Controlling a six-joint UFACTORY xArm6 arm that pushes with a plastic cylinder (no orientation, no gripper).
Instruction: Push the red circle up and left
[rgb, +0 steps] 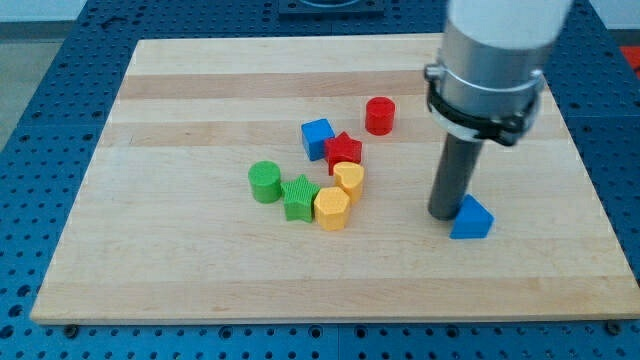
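The arm has no gripper and holds nothing. The tip (447, 213) touches the blue triangle (472, 219), below-right of the red circle (380, 115). An off-centre push risks deflecting it toward the blue cube (317, 137)

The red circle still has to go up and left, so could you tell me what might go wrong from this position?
My tip rests against the blue triangle, well below and right of the red circle; moving off carelessly could drag the triangle along. The red star and blue cube sit just below-left of the circle, so a push angled too far left may knock it into them. An off-centre contact could make the round block roll aside.
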